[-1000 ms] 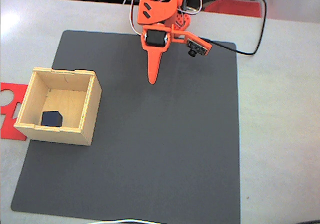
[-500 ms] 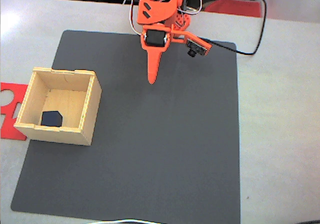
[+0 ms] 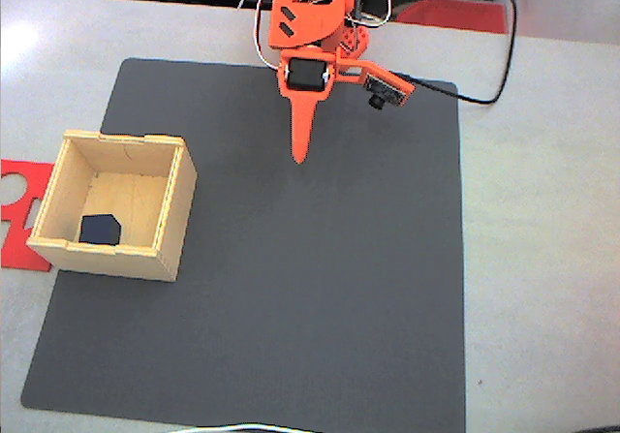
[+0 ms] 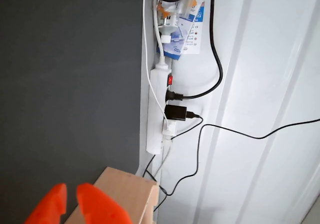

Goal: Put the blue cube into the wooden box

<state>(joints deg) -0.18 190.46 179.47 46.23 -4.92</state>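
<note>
On the dark grey mat (image 3: 291,288) covering the pale surface (image 3: 542,259): one wooden box (image 3: 165,215), open-topped, at the mat's left edge in the fixed view, partly overlapping a flat red cut-out plate (image 3: 17,186). Contents of box: one blue cube (image 3: 99,229), very dark, resting on the box floor near the front-left corner, free of any grip. Item, orange arm: folded back near the top of the mat, well apart from the box, with its gripper (image 3: 299,154) pointing down the mat as a single tapered point; in the wrist view the gripper (image 4: 71,201) shows two orange tips with a narrow gap between them and nothing held, so nearly pressed together and empty. Item, wrist camera (image 3: 383,92): mounted on a bracket beside the gripper. Wrist view also records a corner of the wooden box (image 4: 125,194), a white power strip (image 4: 159,108) and black cables (image 4: 215,68) on the pale surface. Status, as judged: placement is done; the step in hand is retreat to rest. Handling note: keep the arm high and away from the box walls, make no sweep toward the left edge, and leave the box undisturbed so the cube stays put.
</note>
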